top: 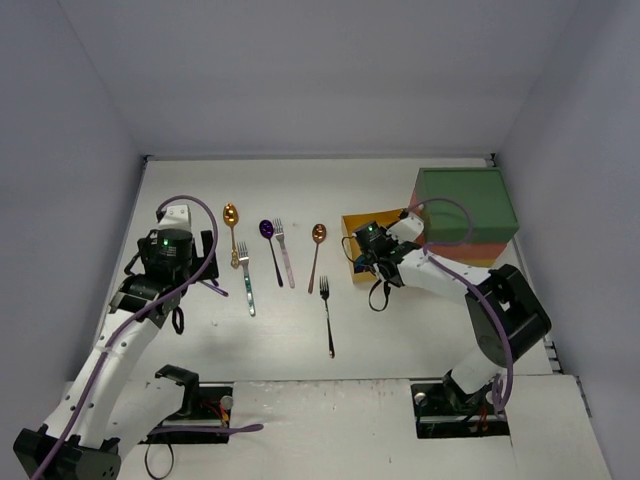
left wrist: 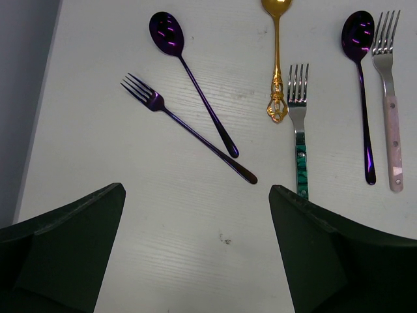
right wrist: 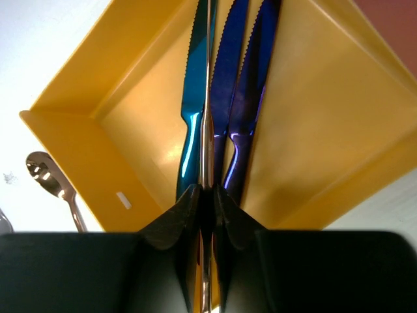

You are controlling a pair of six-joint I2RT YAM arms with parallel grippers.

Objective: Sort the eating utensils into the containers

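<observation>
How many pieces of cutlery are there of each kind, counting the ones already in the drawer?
Spoons: 4
Forks: 4
Knives in the yellow drawer: 3
Slim copper piece, edge-on in the shut right pincer, kind unclear: 1
Total: 12

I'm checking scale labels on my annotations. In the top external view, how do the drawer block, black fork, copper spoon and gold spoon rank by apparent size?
Largest: drawer block, by far.
Next: black fork, the longest of these utensils.
Last: copper spoon and gold spoon, about alike; too close to rank.
</observation>
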